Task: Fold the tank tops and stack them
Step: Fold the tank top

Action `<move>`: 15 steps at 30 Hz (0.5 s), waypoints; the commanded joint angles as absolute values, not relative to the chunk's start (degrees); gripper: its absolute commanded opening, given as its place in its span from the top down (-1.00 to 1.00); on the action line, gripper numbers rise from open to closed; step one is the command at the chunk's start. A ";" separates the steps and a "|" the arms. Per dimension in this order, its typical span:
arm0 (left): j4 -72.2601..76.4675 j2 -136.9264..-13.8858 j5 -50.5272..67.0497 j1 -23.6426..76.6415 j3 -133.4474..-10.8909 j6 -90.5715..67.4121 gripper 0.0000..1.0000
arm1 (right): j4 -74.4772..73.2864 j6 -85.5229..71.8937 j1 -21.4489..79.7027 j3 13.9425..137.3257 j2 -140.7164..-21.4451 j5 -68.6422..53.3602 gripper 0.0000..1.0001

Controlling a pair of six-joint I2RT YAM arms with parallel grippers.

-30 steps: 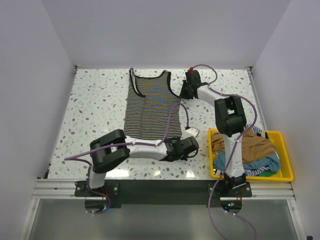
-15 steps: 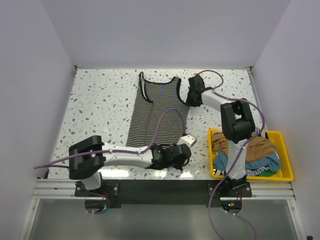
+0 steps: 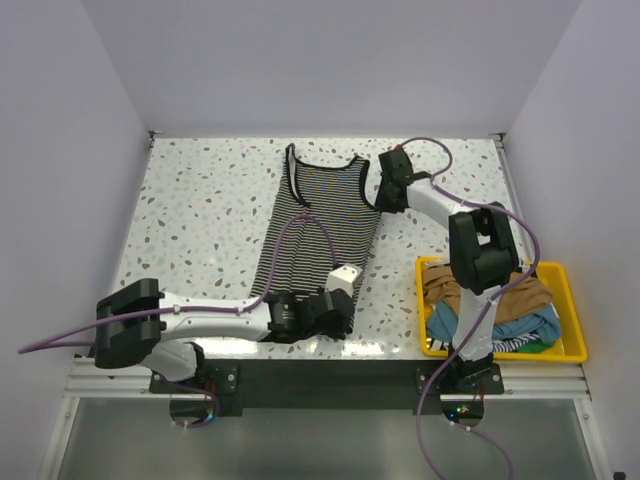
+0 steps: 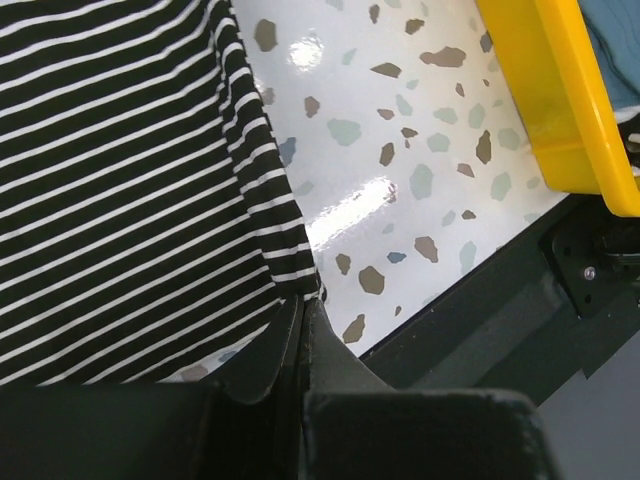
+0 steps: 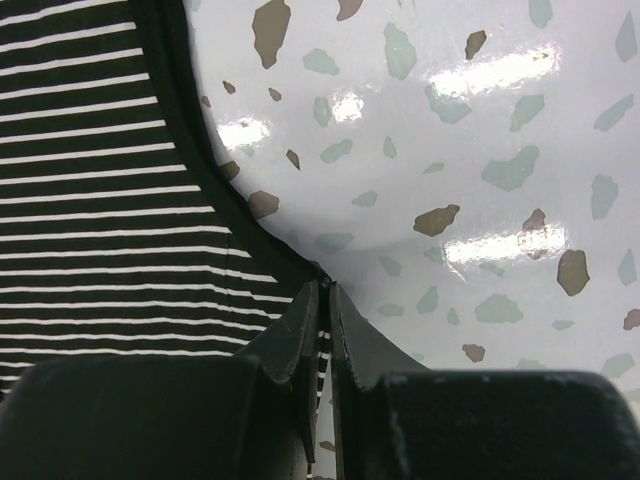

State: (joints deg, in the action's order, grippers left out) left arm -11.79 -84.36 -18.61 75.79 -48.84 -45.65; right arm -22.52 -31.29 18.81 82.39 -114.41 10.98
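On speckled tabletop (image 3: 190, 220), black-and-white striped cloth tank top (image 3: 320, 215) lies spread; L gripper (image 4: 303, 300) pinches hem corner, R gripper (image 5: 325, 292) pinches armhole trim.

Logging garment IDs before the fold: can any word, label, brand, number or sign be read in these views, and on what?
None: no readable text shows on the striped tank top, the heaped clothes, the yellow bin or the table.
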 commanded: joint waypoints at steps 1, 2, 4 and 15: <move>-13.62 -79.81 -23.29 74.80 -46.33 -50.53 1.00 | -22.68 -32.96 20.21 85.95 -110.57 12.48 1.00; -13.71 -78.41 -23.81 74.45 -45.62 -50.80 1.00 | -22.76 -33.22 21.17 86.48 -110.57 12.57 1.00; -14.24 -77.17 -23.99 74.01 -43.69 -51.94 1.00 | -23.29 -33.31 22.49 88.76 -111.62 13.27 1.00; -23.01 -70.67 -26.54 69.26 -36.83 -59.93 1.00 | -27.16 -34.45 30.49 104.66 -123.21 15.64 1.00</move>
State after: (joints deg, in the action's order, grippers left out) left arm -18.59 -73.30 -23.42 70.24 -38.20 -55.09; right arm -25.50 -33.08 30.02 100.64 -120.11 13.63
